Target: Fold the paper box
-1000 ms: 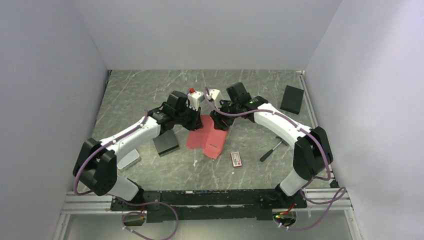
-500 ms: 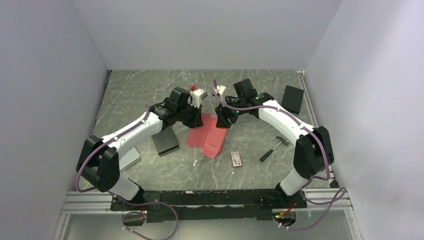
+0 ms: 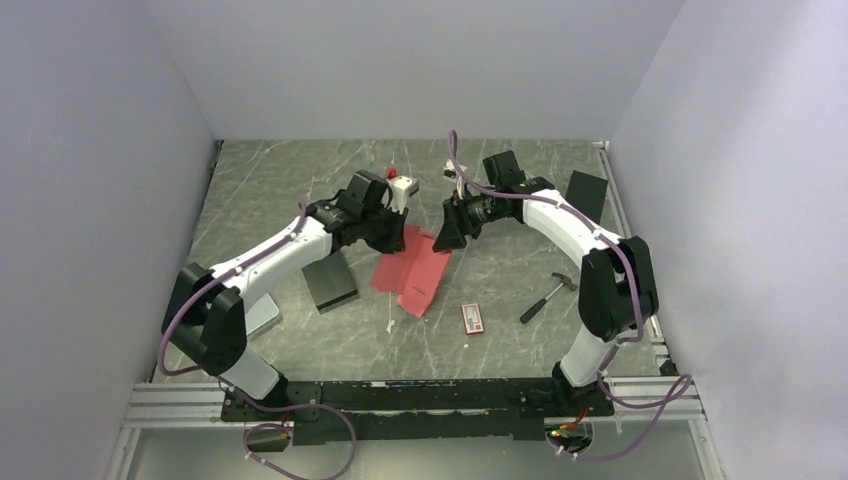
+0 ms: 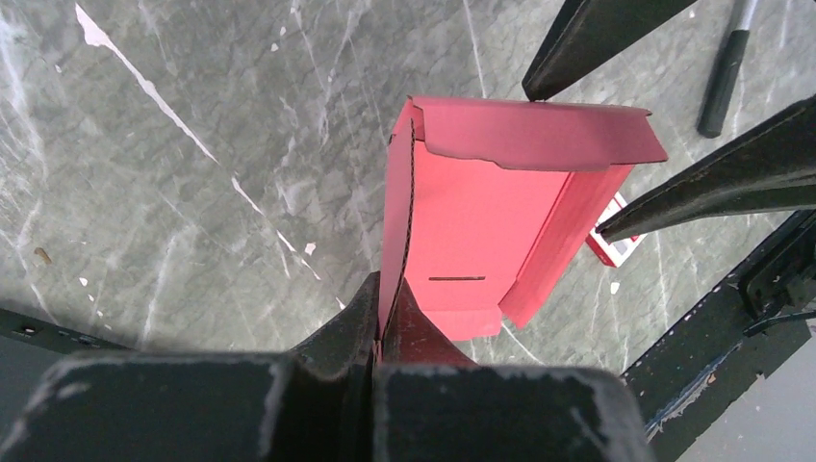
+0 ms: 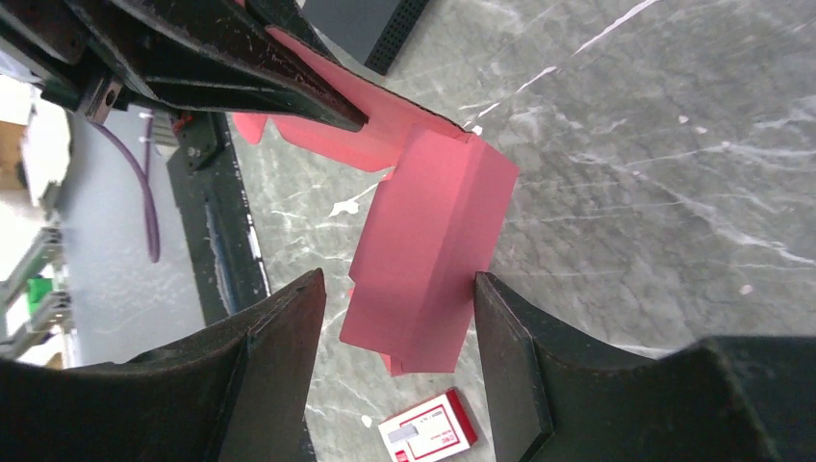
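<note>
Red-pink card, the paper box [image 3: 412, 272] is held half-formed and tilted above the middle of the grey marbled table [image 3: 260, 190]. One long wall stands up, a curved flap bends over its far end, and the long side opposite is folded up too. Reaching in from the left, the left gripper [image 4: 385, 313] pinches that raised wall. The right gripper [image 5: 395, 289] hangs tilted with its jaws spread, the box's right panel showing between them.
</note>
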You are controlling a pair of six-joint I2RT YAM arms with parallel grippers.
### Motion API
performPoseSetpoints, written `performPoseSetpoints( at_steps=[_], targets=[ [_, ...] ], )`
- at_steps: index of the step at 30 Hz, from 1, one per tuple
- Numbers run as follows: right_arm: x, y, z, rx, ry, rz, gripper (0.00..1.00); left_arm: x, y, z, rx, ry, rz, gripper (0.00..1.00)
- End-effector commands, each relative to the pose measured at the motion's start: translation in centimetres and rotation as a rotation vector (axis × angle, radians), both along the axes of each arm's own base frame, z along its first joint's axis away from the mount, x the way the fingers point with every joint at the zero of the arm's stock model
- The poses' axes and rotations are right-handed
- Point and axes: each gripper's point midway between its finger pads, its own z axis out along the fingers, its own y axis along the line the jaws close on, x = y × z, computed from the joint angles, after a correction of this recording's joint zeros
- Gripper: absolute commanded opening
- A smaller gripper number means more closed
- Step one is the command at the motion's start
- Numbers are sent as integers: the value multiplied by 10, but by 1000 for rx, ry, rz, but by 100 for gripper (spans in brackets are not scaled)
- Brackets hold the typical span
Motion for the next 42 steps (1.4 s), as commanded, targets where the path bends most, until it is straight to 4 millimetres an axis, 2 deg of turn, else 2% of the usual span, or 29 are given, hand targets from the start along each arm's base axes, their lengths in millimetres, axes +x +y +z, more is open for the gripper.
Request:
performPoseSetpoints(
  at_steps=[1,7,13,24,32,37,42],
  targets=[
    [-4,11,15,108,98,27,62,15,-8,19,5,-70,5,0],
    [-3,10,13,143,151,14,70,20,-11,10,54,-58,-8,0],
    [8,1,-13,151,252,-27,71,22,-12,2,132,-41,-55,0],
    [15,-9,-53,162,387,-64,71,27,-13,-35,269,47,-127,0],
    [25,-25,-56,195,424,-113,71,34,-21,-52,335,91,-198,0],
    [34,-40,-56,215,433,-147,72,37,-27,-55,344,111,-229,0],
    [37,-47,-65,234,488,-180,71,39,-36,-55,332,116,-246,0]
  ],
)
